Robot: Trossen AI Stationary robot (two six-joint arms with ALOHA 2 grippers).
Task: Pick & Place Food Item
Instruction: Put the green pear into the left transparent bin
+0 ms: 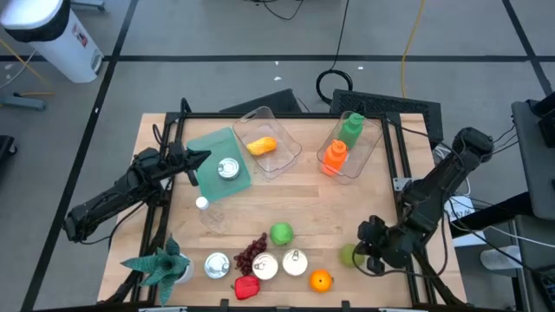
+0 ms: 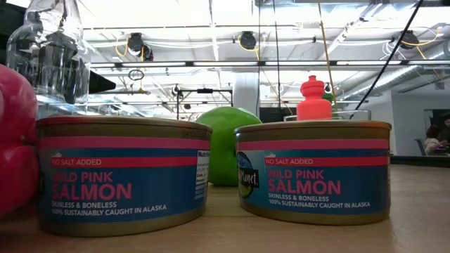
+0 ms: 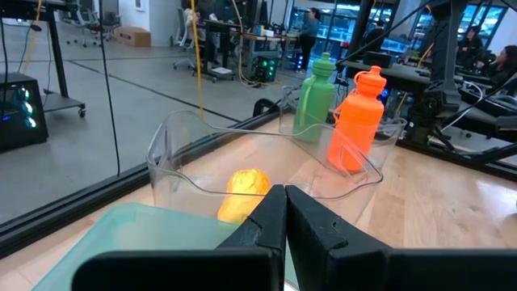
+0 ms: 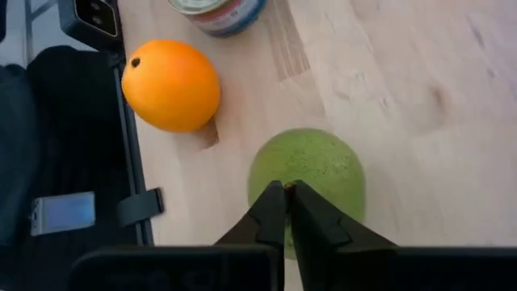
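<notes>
At the table's front edge, the right gripper [image 4: 285,192] is hovering directly above a round pale-green fruit [image 4: 307,182], its two dark fingers pressed together with nothing between them, so the fruit is lying ungrasped on the wooden table [image 1: 347,204]. A glossy orange [image 4: 170,85] is sitting just beside that fruit, near the table's black frame. Farther in, two salmon tins [image 2: 123,172] are standing side by side, a green apple [image 1: 281,233] behind them. Farther still, the left gripper [image 3: 284,202] is waiting clenched and empty over a teal lid [image 1: 217,165], facing a clear plastic tub [image 1: 282,139] holding a yellow food piece [image 1: 261,146]. Beyond, green and orange bottles [image 1: 344,143] are standing in another clear tub.
</notes>
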